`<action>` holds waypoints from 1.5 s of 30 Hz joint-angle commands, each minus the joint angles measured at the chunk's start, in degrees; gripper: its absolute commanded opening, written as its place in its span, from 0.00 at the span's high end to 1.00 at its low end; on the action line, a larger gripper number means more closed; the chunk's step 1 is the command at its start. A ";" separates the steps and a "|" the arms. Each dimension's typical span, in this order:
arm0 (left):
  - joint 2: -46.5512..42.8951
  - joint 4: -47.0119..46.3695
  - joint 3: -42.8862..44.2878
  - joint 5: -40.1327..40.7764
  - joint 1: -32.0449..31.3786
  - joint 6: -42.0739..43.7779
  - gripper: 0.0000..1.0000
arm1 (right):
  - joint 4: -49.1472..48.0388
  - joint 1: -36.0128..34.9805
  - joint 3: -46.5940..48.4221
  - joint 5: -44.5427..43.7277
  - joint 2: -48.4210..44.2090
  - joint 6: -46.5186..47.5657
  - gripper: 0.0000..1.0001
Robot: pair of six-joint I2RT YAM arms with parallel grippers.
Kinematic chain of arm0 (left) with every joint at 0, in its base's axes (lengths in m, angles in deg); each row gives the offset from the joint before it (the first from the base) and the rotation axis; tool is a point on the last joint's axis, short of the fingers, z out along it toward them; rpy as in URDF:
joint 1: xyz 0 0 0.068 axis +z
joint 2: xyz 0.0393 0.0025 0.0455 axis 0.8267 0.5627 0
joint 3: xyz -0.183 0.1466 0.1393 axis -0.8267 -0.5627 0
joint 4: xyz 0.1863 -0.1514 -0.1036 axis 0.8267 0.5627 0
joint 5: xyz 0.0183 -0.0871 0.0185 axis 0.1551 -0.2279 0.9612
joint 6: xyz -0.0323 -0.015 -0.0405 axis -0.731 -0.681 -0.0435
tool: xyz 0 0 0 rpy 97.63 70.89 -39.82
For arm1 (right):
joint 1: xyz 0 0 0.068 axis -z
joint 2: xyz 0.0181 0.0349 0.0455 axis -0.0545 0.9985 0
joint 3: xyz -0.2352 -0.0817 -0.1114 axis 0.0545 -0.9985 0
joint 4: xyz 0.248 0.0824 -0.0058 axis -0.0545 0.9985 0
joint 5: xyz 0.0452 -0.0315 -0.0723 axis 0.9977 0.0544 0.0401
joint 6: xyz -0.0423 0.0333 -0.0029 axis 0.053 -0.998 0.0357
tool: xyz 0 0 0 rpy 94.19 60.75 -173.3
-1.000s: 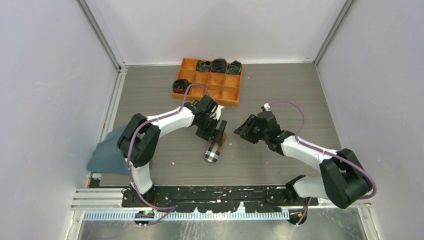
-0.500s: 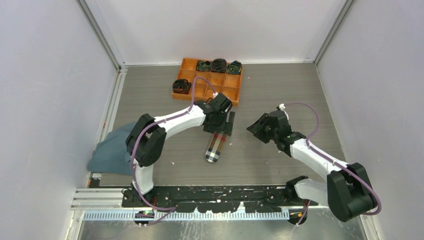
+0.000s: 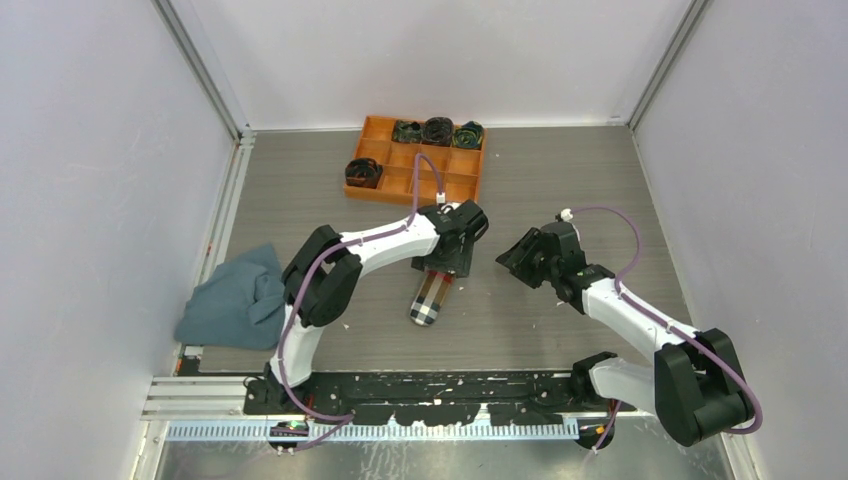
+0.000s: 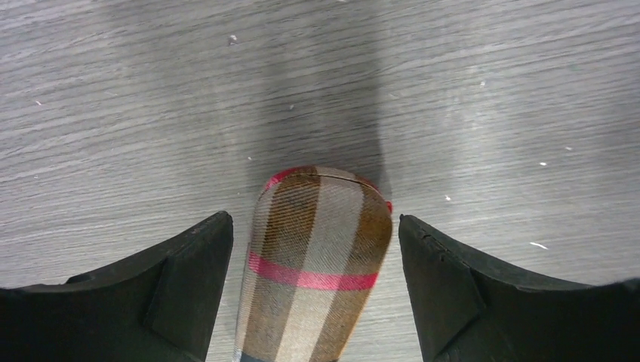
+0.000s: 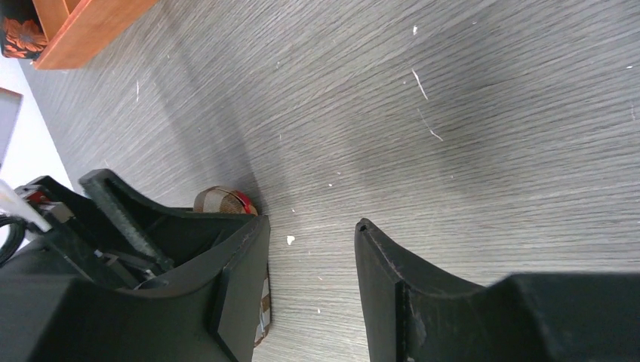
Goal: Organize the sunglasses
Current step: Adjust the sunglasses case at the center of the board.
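Top external, left pincer [image 3: 438, 270] shifted right, apart astride plaid case [image 3: 427, 300], right pincer [image 3: 507, 257] apart, seemingly withdrawn.

The top view looks steeply down on the tan-and-black plaid oblong case [image 3: 428, 298] from afar; only the left wrist view faces it closely.

Plaid case [image 4: 317, 256] between spread left fingers [image 4: 181, 290]
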 commanded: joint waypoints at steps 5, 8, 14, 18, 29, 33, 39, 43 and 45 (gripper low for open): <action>1.41 2.32 2.34 3.64 -0.87 -0.93 0.22 | -0.86 0.59 -0.29 0.70 -0.95 0.62 0.48; 1.87 2.56 2.80 4.31 -0.90 -0.76 0.23 | -0.86 0.62 -0.38 0.86 -0.92 0.60 0.48; 2.54 2.45 4.04 5.51 -0.90 -1.38 0.19 | -0.86 0.66 -0.56 1.32 -0.83 0.81 0.48; 3.67 3.19 5.17 6.23 -0.90 -1.96 0.18 | -0.86 0.76 -0.56 1.55 -0.97 0.87 0.48; 4.59 4.00 5.70 7.45 -0.90 -4.51 0.29 | -0.51 0.88 -0.89 1.77 -1.39 1.17 0.48; 4.27 3.09 4.81 6.75 -0.90 -4.38 0.48 | -0.44 1.05 -1.08 1.90 -1.45 1.21 0.48; 3.52 -0.33 3.49 4.29 -0.96 -1.58 0.99 | -0.29 1.15 -1.15 1.96 -1.77 1.17 0.48; 3.16 -1.35 3.62 3.74 -1.59 1.26 0.89 | 0.02 1.22 -1.30 1.95 -2.03 1.22 0.48; 3.07 -0.83 4.12 2.92 -1.65 2.03 0.46 | 0.02 1.32 -1.50 1.86 -2.27 1.22 0.49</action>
